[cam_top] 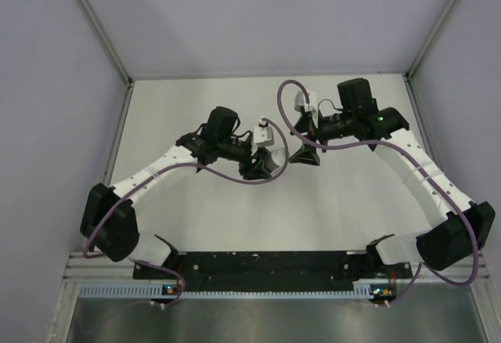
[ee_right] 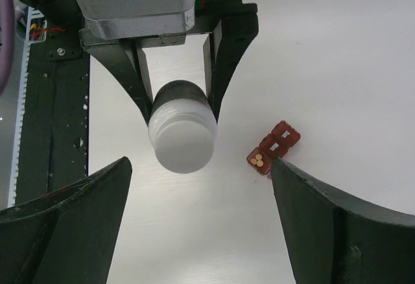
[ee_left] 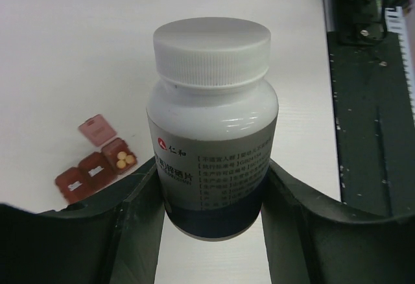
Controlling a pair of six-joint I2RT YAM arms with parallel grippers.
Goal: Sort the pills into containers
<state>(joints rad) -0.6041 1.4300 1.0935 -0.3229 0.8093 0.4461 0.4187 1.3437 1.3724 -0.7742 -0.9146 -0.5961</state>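
Left wrist view: a white pill bottle (ee_left: 211, 135) is seen clamped at its lower body between the fingers of the left gripper (ee_left: 211, 190), with its white screw cap (ee_left: 212, 47) on. On the white table (ee_left: 65, 50), on the side of the bottle away from the near edge, the containers (ee_left: 96, 167) are laid: a red-brown strip of three joined compartments. One end lid (ee_left: 97, 128) is flipped open and yellow pills (ee_left: 124, 159) are seen in that compartment; the other two are shut. The strip is touched by neither gripper. A dark rail (ee_left: 366, 141) is seen along the near edge.

From the right wrist, the right gripper (ee_right: 200, 167) is shown with its fingers spread wide and nothing held. The bottle's cap is pointed straight at it, and the strip is left in plain sight beside the bottle.

From above, the two grippers are seen tip to tip over the middle of the table, and the strip is hidden beneath them. Purple cables (cam_top: 239, 182) are looped along both arms.
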